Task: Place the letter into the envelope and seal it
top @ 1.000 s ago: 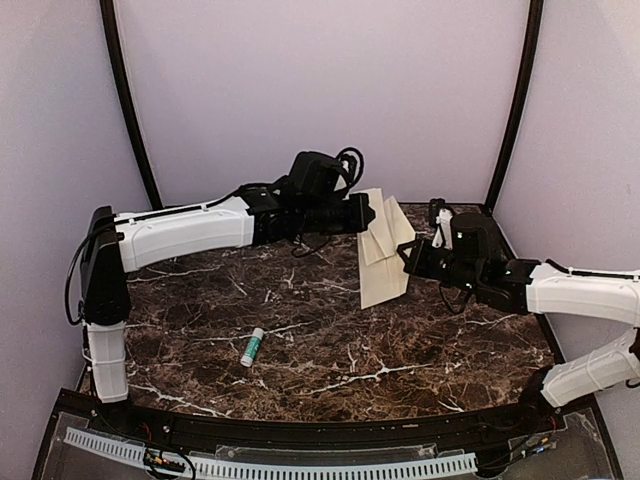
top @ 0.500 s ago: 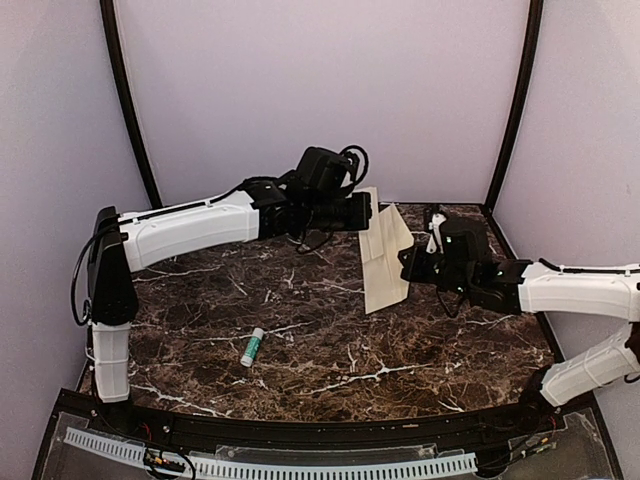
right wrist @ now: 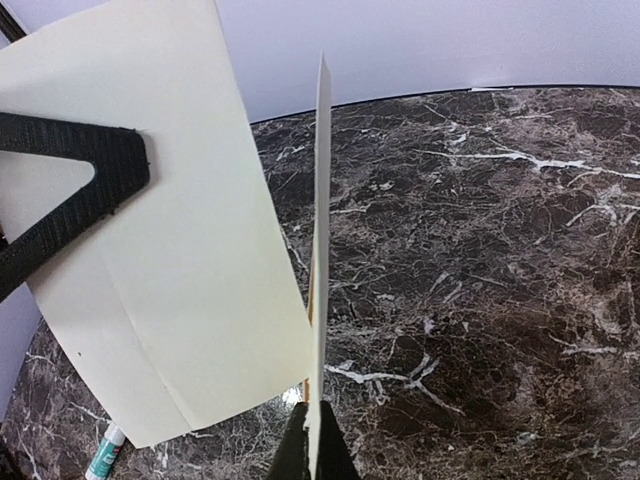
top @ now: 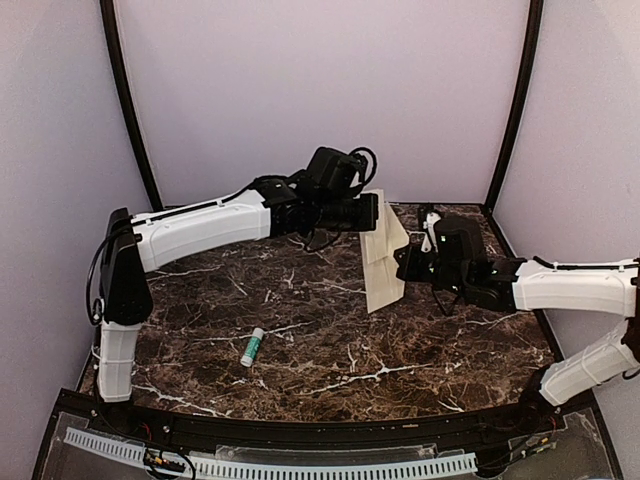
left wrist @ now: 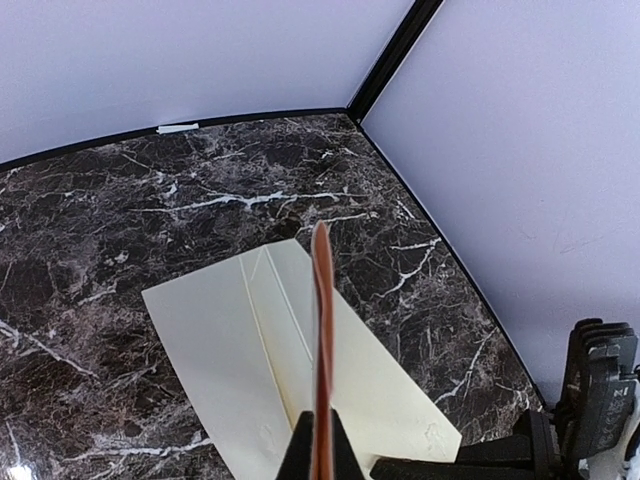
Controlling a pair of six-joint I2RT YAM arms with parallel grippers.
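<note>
My left gripper (top: 374, 212) is shut on the letter (left wrist: 321, 300), which shows edge-on as a thin tan line between its jaws (left wrist: 321, 445). In the right wrist view the letter (right wrist: 170, 250) is face-on, pale and creased, with a left fingertip (right wrist: 75, 175) on it. My right gripper (top: 401, 264) is shut on the cream envelope (top: 382, 280), held off the table; its edge rises from the jaws (right wrist: 312, 440). The envelope (left wrist: 250, 350) sits just beneath the letter's edge. The two papers overlap in the top view.
A white glue stick with a green label (top: 252, 346) lies on the dark marble table (top: 330, 340) at front left, also at the bottom left of the right wrist view (right wrist: 103, 452). Lilac walls and black corner posts (top: 510, 110) close the back.
My left gripper has carried the letter a little right and back. My right gripper has drawn slightly left with the envelope. The papers now overlap more closely.
</note>
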